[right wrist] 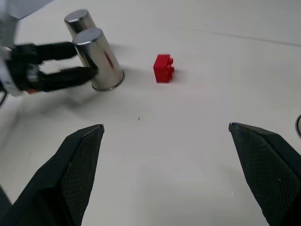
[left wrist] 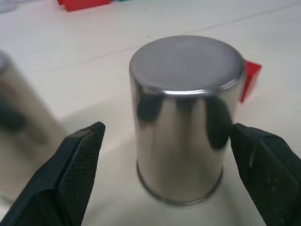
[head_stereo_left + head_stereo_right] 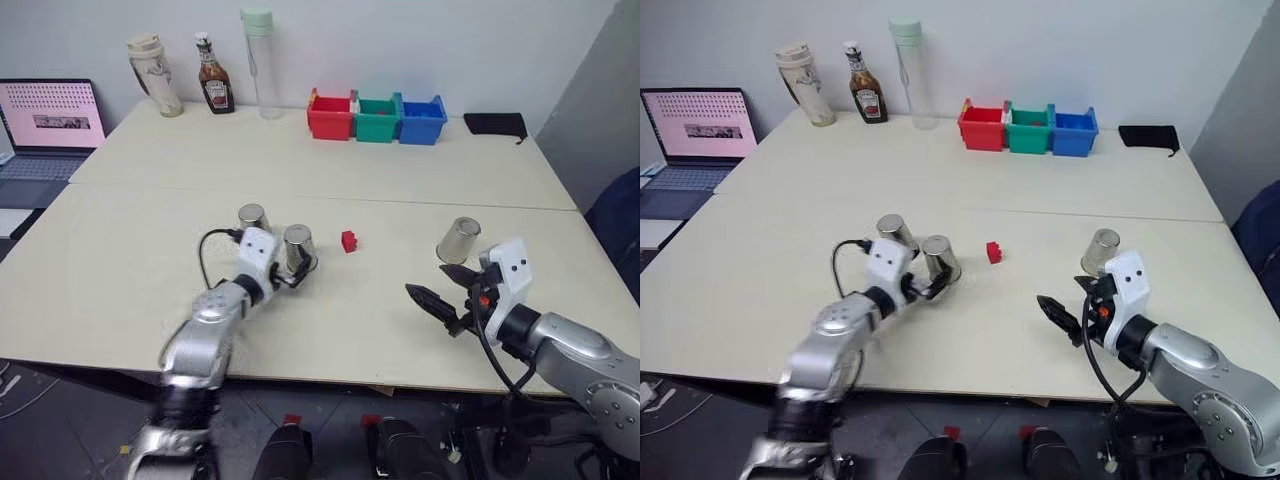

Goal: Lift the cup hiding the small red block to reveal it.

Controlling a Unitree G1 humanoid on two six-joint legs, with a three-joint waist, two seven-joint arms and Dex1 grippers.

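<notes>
Bright even indoor light, soft shadows on the table (image 3: 330, 330), left arm motion-blurred, 1 cup (image 2: 186, 117) mirroring black fingers.

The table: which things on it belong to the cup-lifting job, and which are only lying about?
Job: three silver metal cups; small red block.
Lying about: red, green, blue plastic bins; brown sauce bottle; tall clear bottle; open laptop.

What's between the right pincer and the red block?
Nothing visible. Bare table lies between the open right pincer and the small red block. The nearest cup stands off to the side, near the right pincer.
</notes>
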